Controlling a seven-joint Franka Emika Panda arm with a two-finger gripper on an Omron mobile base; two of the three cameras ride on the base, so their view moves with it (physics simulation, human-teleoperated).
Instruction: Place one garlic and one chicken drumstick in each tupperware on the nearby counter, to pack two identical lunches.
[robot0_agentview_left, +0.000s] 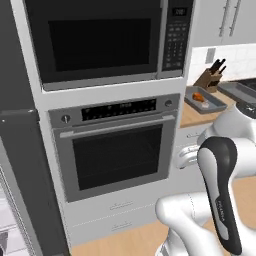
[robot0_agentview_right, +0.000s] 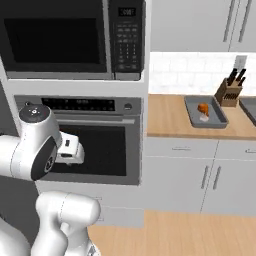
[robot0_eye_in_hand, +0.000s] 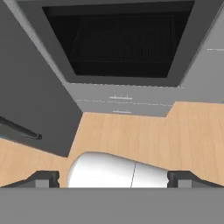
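We face the tall pale-gray appliance column holding a black-glass wall oven (robot0_agentview_left: 116, 150) and, above it, a black built-in microwave (robot0_agentview_left: 97, 37). The oven sits straight ahead of the hand; in the hand view its dark window (robot0_eye_in_hand: 120, 41) fills the upper part, with two pale drawer fronts (robot0_eye_in_hand: 122, 103) under it and the light wood-plank floor (robot0_eye_in_hand: 144, 140) below those. A dark gray fridge panel with a black handle (robot0_eye_in_hand: 26, 100) stands off to one side of the hand.

The long light-brown wooden counter (robot0_agentview_right: 167, 117) runs well away from the hand, past the oven column, over pale gray cabinet fronts (robot0_agentview_right: 200, 172).

On that counter, far from the hand, we see one shallow dark-gray rectangular tupperware tray (robot0_agentview_right: 206, 112). In it lie an orange-brown chicken drumstick (robot0_agentview_right: 202, 108) and a small whitish item (robot0_agentview_right: 204, 118) just beside it, too small to identify. An edge of a second dark-gray tray (robot0_agentview_left: 239, 90) shows further along. A brown wooden knife block with black handles (robot0_agentview_right: 229, 92) stands just behind the trays.

The white two-finger gripper (robot0_eye_in_hand: 113, 178) has its dark fingertips (robot0_eye_in_hand: 43, 178) spread wide apart, released, nothing between them, touching nothing.
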